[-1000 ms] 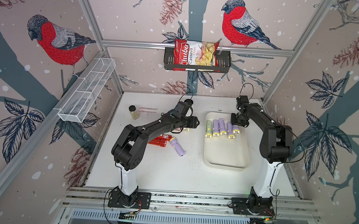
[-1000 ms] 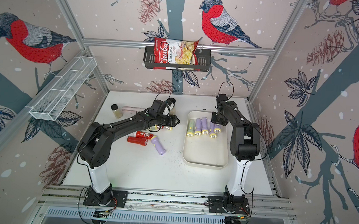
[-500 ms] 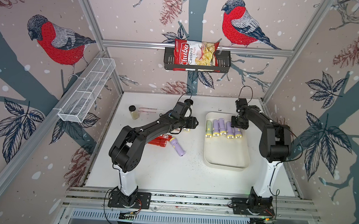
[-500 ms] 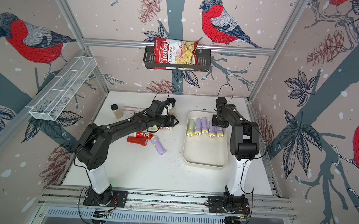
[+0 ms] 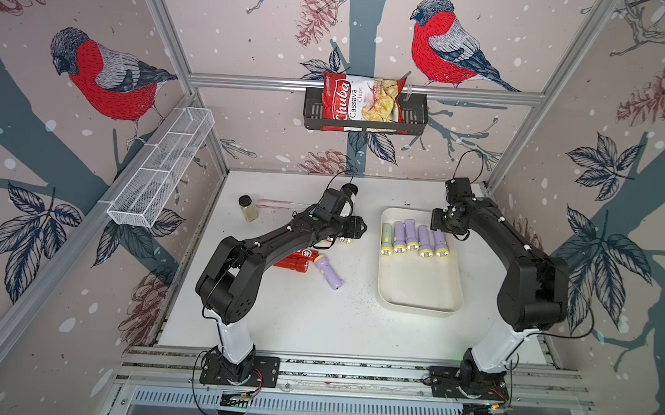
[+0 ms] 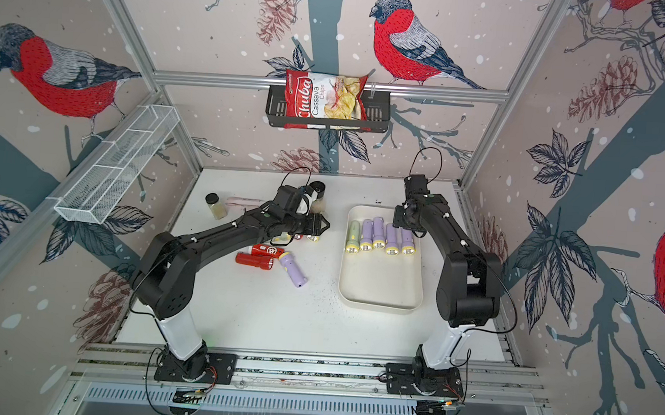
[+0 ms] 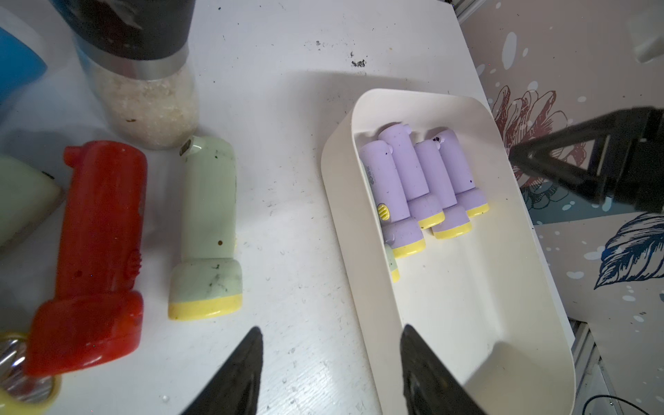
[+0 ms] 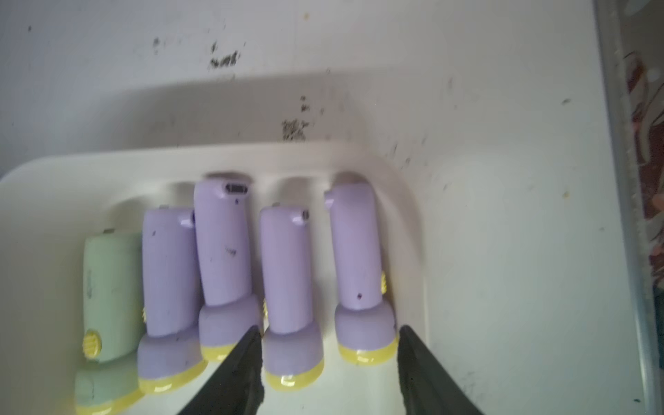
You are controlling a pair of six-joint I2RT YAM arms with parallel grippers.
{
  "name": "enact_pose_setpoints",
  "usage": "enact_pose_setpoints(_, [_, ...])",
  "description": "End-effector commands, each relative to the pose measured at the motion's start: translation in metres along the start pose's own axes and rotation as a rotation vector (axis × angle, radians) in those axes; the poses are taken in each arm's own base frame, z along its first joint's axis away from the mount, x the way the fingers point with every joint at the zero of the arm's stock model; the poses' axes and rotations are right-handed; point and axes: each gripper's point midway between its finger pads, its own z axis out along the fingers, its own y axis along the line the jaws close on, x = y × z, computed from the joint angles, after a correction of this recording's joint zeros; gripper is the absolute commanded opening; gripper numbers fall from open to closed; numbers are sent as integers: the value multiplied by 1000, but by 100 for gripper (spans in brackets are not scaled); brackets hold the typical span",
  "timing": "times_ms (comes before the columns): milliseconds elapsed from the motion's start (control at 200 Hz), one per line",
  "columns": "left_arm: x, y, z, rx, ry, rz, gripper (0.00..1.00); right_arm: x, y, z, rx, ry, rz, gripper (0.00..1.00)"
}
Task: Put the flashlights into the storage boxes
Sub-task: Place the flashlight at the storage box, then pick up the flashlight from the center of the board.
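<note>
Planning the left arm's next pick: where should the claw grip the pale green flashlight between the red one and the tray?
Take the pale green flashlight across its straight barrel, from above: it lies flat, its head flares, both sides are free.

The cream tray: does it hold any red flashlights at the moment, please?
No, the tray holds only four lilac flashlights and one pale green flashlight; the red flashlights lie on the table outside it.

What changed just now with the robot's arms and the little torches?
The right gripper opened, letting go of the yellow-headed lilac plastic flashlight at the row's end in the cream-white plastic tray. The left gripper, open, and the red plastic flashlights on the white table stayed put.
</note>
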Motion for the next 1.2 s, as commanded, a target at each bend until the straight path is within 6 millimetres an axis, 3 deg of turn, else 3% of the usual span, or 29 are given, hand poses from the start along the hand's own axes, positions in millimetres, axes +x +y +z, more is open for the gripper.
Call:
enact_pose_setpoints(0, [-3, -3, -5, 11, -24, 14, 61, 27, 14, 4, -50, 34, 28, 60])
enact_pose_setpoints(100, [-1, -4, -9, 15, -26, 14, 61, 52, 13, 16, -65, 75, 58, 60])
enact_pose_setpoints(230, [2, -2, -14, 12, -29, 16, 61, 65, 7, 28, -53, 83, 87, 60])
enact_pose_setpoints(670, [4, -1, -13, 10, -23, 19, 61, 59, -3, 55, -22, 73, 108, 59])
enact_pose_setpoints(981, [3, -1, -13, 7, -25, 15, 61, 43, 7, 43, -75, 26, 66, 60])
enact_pose_setpoints(1196, [4, -2, -21, 9, -35, 3, 61, 44, 13, 9, -84, 12, 43, 61])
